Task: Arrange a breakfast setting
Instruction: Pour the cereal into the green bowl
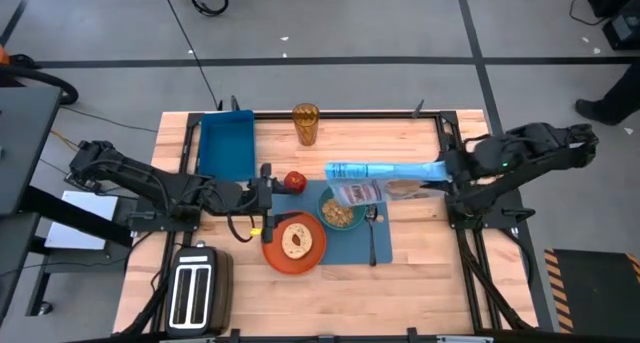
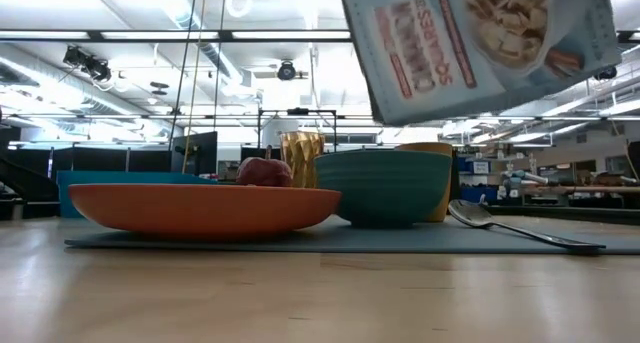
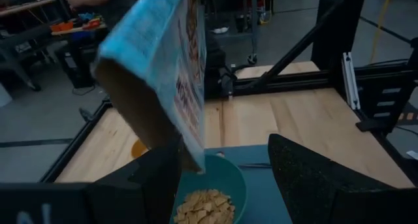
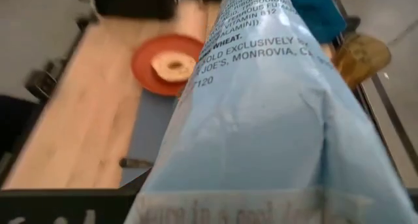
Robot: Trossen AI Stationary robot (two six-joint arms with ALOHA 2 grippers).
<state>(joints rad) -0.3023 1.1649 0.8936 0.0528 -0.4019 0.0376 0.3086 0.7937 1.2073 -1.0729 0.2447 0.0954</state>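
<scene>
I had the right gripper [image 1: 448, 175] fingers holding the tilted cereal box [image 1: 385, 173] over the teal bowl [image 1: 341, 214]; left gripper [image 1: 266, 195] fingers wide. Pouring wanted a slow tilt, mouth centred.

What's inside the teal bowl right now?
Cereal squares fill the bottom of the teal bowl. The tilted cereal box, held by the right end effector, hangs over it and hides part of the contents from above.

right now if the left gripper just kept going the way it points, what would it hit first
Most likely the cereal box held tilted over the teal bowl. The open left gripper points across the placemat at both; depth is unclear, so the bowl's rim could come first.
</scene>
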